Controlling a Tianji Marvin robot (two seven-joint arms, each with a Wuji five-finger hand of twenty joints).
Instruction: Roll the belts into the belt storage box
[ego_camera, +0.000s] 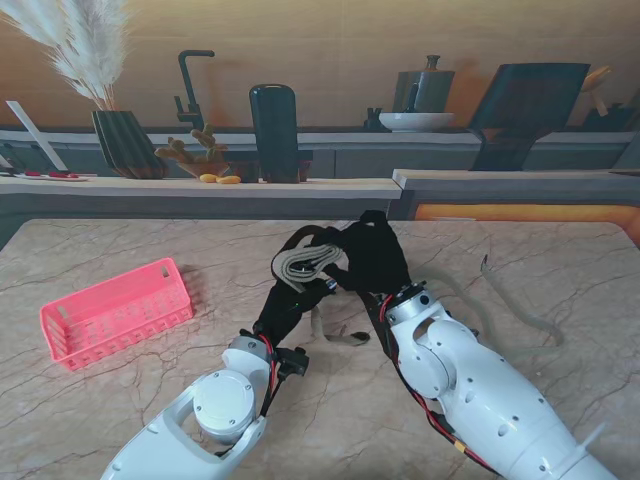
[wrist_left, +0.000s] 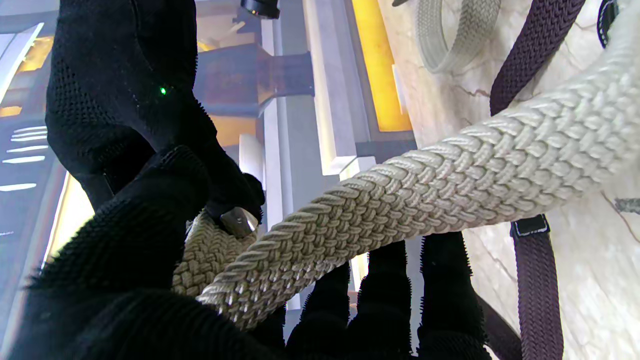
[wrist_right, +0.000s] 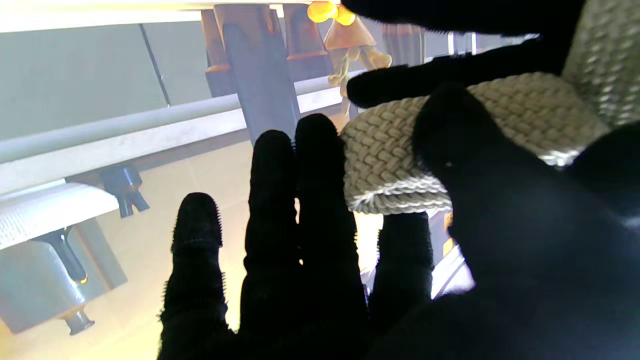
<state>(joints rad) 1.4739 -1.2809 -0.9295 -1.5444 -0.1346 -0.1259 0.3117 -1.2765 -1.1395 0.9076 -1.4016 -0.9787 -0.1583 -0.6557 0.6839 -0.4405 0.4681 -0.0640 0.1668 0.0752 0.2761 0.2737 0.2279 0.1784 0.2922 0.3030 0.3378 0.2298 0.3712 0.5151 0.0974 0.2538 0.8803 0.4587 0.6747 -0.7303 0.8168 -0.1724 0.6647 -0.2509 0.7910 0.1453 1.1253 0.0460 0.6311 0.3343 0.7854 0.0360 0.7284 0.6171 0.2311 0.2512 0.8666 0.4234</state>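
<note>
at nine o'clock on the table (ego_camera: 120, 400) lies the pink box (ego_camera: 115, 310), holding nothing we can see, well apart from the work at the centre.

moving right, our left hand (ego_camera: 285, 300) reaches toward twelve o'clock, lifted off the table. its fingers (wrist_left: 150, 210) are curled around the coiled end of the beige belt (ego_camera: 312, 262), with the free length running out across the palm. so this hand has hold of the belt.

next, our right hand (ego_camera: 372, 258) meets the coil from the three o'clock side. its thumb (wrist_right: 475, 175) presses on the roll's outer wrap while the four fingers stay nearly straight and only loosely spread beside it. it steadies the roll more than it grips it.

under both hands a dark belt (wrist_left: 537, 280) lies on the table, and at three o'clock a second pale belt (ego_camera: 520, 305) sprawls, unrolled.

we judge the rolling part still under way. the risk now is the coil springing loose, since the woven strap looks stiff and the right hand's hold is light. the trailing tail could also snag the dark belt and drag it along toward the box.
</note>
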